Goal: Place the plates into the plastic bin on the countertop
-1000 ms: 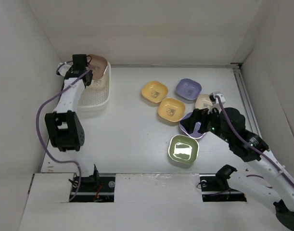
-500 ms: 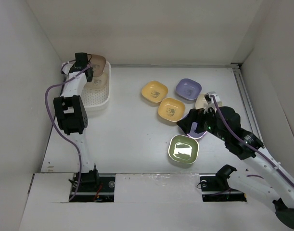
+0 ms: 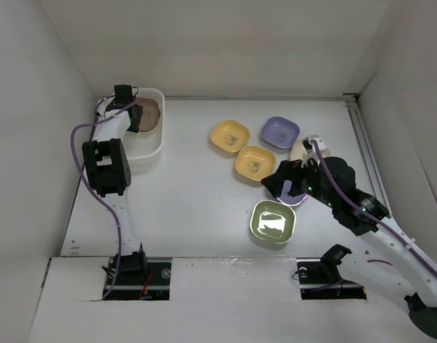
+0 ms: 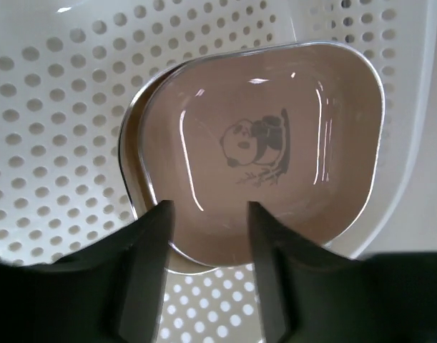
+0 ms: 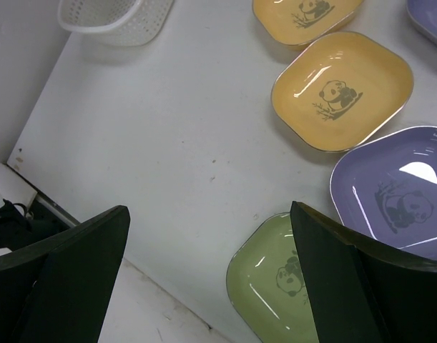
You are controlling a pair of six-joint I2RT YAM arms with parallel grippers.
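My left gripper point(image 4: 209, 214) reaches far forward, jaws partly parted; my right gripper point(image 5: 209, 212) angles down, jaws spread wide.

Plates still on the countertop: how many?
6: yellow plate and second yellow plate at centre; lavender plate behind; cream plate and second lavender plate partly under the right arm; green plate nearest. The arm may hide more.
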